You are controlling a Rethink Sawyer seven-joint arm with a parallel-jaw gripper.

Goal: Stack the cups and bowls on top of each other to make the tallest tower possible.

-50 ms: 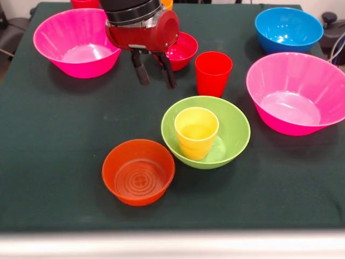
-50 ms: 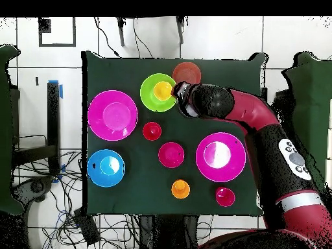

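- While my claw (image 1: 154,78) hangs above the dark green worktop (image 1: 64,140), its two black fingers (image 1: 140,69) stand a little apart with nothing between them.
- I hover just beside the glossy lime-green plastic bowl (image 1: 235,129), which stands near the front of the worktop.
- A small yellow plastic cup (image 1: 196,131) stands upright inside that bowl, mouth up; this pair is all there is of the tower.
- The small orange plastic bowl with the ringed flat bottom (image 1: 138,171) sits on the worktop just beside the green bowl, at its front left in the front view, their rims about touching.
- A red plastic cup (image 1: 213,73) stands upright just behind the green bowl, to the side of my fingers.
- The small crimson bowl (image 1: 183,49) lies partly hidden behind my wrist.
- Two large hot-pink bowls (image 1: 75,40) (image 1: 295,91) sit toward opposite sides, and a blue bowl (image 1: 288,28) sits at a far corner.
- From overhead I see an orange cup (image 2: 180,189) and another small red vessel (image 2: 225,196) near my base's edge.
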